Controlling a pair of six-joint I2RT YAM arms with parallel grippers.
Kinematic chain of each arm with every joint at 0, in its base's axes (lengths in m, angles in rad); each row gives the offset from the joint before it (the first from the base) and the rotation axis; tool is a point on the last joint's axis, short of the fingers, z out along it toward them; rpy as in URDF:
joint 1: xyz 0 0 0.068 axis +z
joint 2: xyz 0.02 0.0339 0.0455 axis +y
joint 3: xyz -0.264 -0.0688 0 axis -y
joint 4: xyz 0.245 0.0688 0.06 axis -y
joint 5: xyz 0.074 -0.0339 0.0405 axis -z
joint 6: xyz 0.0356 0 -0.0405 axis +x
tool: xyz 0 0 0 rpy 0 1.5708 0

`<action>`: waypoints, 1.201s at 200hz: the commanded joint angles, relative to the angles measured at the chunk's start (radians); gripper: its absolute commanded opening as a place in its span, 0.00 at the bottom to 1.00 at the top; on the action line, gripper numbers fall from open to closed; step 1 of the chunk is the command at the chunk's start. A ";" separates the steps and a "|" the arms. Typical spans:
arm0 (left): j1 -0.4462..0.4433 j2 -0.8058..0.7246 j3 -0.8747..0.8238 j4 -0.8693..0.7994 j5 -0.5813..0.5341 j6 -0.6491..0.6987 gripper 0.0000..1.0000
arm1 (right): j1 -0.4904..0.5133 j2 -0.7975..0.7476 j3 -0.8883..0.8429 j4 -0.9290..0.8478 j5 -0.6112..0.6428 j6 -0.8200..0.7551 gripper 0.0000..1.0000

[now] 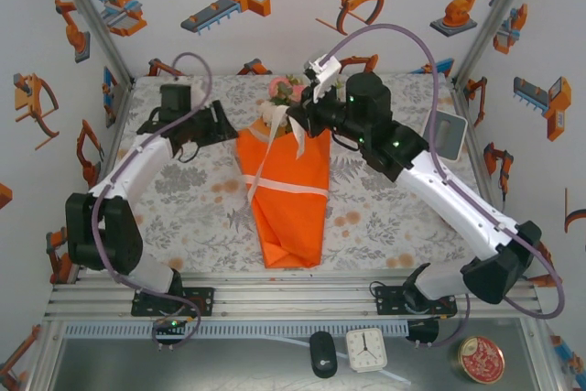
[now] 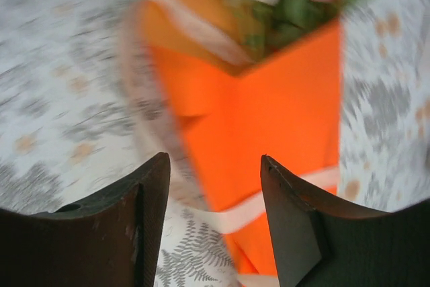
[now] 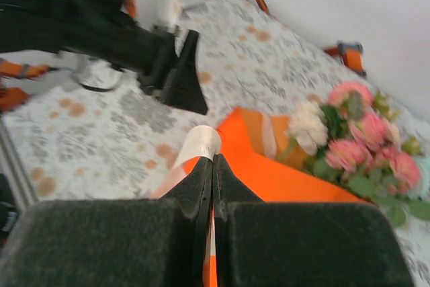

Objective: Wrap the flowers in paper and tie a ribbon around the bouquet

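Observation:
The bouquet lies in the middle of the table, an orange paper (image 1: 286, 212) cone with pink and white flowers (image 1: 286, 91) at its far end. A cream ribbon (image 1: 291, 187) crosses the cone, and one strand runs up along its left edge. My right gripper (image 1: 298, 122) hovers over the cone's mouth, shut on the ribbon (image 3: 203, 142), whose loop sticks out past the closed tips of that gripper (image 3: 213, 160). Just left of the cone's mouth, my left gripper (image 1: 229, 122) is open. From the left wrist, that gripper (image 2: 215, 166) holds nothing; the paper (image 2: 269, 119) and ribbon (image 2: 248, 210) lie beyond its fingers (image 2: 144, 220).
A floral-print cloth (image 1: 183, 199) covers the table. A grey tray with a white rim lies at the right edge. Below the front rail are a black mouse (image 1: 322, 354), a small clock (image 1: 366, 350) and a round tin (image 1: 481, 359). Metal frame posts rise at the back corners.

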 commanded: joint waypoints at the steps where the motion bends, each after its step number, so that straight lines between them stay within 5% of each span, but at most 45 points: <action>1: -0.125 -0.016 0.036 0.047 0.049 0.413 0.54 | -0.079 0.040 -0.013 -0.006 -0.048 -0.012 0.00; 24: -0.150 0.110 0.142 -0.077 0.021 0.537 0.54 | -0.107 0.012 -0.040 0.010 -0.135 -0.017 0.00; 40: -0.153 0.182 0.236 -0.224 0.116 0.590 0.57 | -0.109 -0.024 -0.073 0.020 -0.186 -0.028 0.00; 77: -0.193 0.202 0.184 -0.279 0.219 0.661 0.69 | -0.108 -0.110 -0.159 0.042 -0.198 -0.020 0.00; 141: -0.242 0.308 0.157 -0.378 0.094 0.730 0.83 | -0.112 -0.155 -0.204 0.043 -0.181 -0.021 0.00; 240: -0.261 0.367 0.175 -0.559 0.072 0.739 0.62 | -0.113 -0.148 -0.214 0.071 -0.192 0.004 0.00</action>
